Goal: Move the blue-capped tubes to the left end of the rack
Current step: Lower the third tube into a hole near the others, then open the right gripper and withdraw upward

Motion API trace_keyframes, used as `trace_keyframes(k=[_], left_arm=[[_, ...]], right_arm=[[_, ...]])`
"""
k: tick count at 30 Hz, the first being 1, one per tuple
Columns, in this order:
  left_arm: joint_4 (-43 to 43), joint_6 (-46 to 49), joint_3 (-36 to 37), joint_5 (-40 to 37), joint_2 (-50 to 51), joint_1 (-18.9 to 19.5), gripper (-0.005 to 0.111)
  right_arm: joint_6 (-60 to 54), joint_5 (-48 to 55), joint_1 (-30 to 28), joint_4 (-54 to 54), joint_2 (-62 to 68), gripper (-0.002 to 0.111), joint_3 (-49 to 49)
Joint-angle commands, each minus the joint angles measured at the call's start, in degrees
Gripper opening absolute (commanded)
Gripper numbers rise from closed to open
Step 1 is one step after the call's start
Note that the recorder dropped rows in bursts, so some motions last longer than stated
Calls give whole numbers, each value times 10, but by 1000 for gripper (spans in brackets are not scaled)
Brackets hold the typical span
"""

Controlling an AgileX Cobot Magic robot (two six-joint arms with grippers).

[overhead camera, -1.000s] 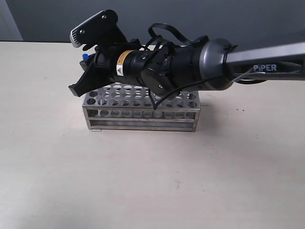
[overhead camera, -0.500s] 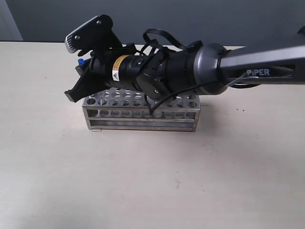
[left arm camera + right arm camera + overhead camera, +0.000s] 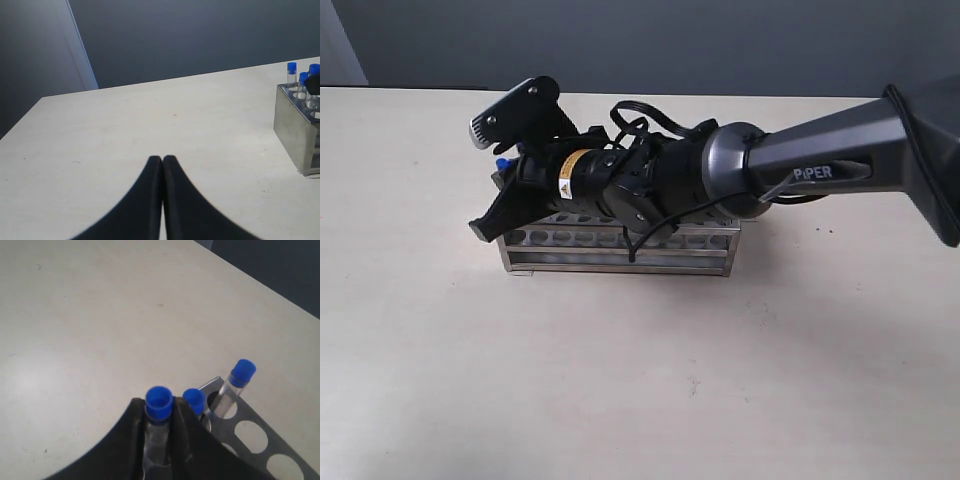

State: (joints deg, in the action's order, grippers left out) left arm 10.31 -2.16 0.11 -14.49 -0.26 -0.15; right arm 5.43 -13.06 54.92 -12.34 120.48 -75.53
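One slim clear blue-capped tube (image 3: 159,407) is held in your right gripper (image 3: 485,180), jaws narrowed on it, and it now stands in the long shiny steel rack (image 3: 620,262), at its left end, mid-left of the exterior frame. Your left gripper (image 3: 162,162) is idling, jaws pressed together.

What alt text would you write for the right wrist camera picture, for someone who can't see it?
The right gripper is shut on a clear tube with a blue cap, over a pale table. Next to it, another blue-capped tube stands in an end hole of the steel rack, and a third blue cap peeks out beside the gripper.
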Motion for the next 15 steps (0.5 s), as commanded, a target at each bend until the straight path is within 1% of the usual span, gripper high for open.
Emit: trace_keyframes(k=[1, 3, 5, 9, 15], left_arm=[[-1, -2, -1, 8, 3, -4, 0], [-1, -2, -1, 8, 3, -4, 0], [-1, -2, -1, 8, 3, -4, 0], [-1, -2, -1, 8, 3, -4, 0], [-1, -2, -1, 8, 3, -4, 0]], right_arm=[[2, -8, -3, 2, -1, 31, -1], [2, -4, -3, 2, -1, 41, -1], [2, -1, -3, 2, -2, 44, -1], [2, 5, -7, 2, -29, 42, -1], [2, 31, -47, 2, -111, 38, -1]])
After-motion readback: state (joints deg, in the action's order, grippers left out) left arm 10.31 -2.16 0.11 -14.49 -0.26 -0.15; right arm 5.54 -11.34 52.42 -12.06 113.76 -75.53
